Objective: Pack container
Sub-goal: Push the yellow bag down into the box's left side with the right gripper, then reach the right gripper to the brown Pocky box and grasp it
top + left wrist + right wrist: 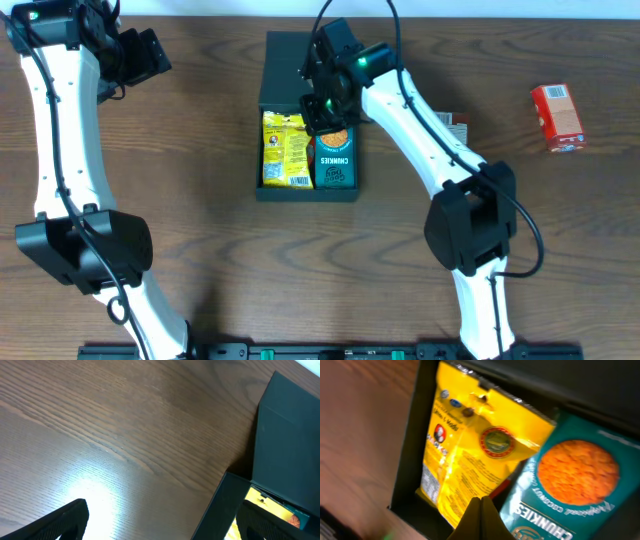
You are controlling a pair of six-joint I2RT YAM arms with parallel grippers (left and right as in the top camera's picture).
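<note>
The container (262, 150) is a dark box in mid-table with its flap lid open toward the back. Inside lie a yellow snack packet (284, 150) on the left and a teal Chunkies packet (335, 165) on the right. My right gripper (325, 112) hovers over the packets' back ends, shut and empty. In the right wrist view its closed fingers (481, 510) hang above the yellow packet (465, 445) and the teal packet (570, 475). My left gripper (150, 55) is open and empty, off to the back left. Its wrist view (165, 527) shows the container's lid (285, 435).
A small red snack carton (557, 117) lies at the far right of the table. Another small packet (456, 124) peeks out from under my right arm, just right of the container. The table is dark wood (200, 130).
</note>
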